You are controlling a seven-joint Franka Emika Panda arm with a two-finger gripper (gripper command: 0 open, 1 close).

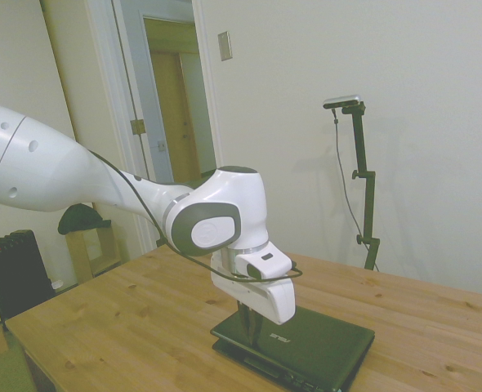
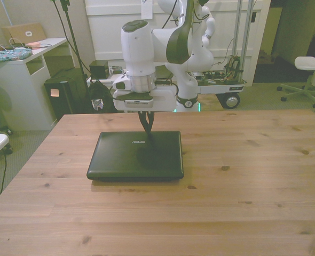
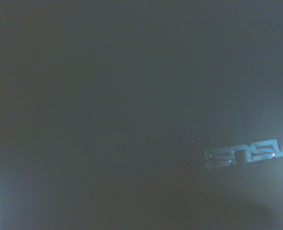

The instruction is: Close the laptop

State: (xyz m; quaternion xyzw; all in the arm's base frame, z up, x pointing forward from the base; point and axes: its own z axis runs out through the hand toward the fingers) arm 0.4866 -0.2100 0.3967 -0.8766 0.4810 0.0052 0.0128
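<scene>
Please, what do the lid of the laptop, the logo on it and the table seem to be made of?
The laptop lid looks like glossy black plastic: it is smooth, with a soft sheen, and a fine dot pattern shows near the logo. The logo seems to be polished metal or chromed plastic, since its silver letters reflect light. The table appears to be light wood, perhaps pine, with visible planks, grain and dark knots.

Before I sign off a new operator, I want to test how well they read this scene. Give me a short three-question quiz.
1. True or false: the laptop lies with its lid down flat.
2. Where do the end effector tips stand? A) on the bare table B) at the lid, near the silver logo C) high above the laptop
3. Fill in: the lid's colour is ____.

Key: 1 true; 2 B; 3 black.
</scene>
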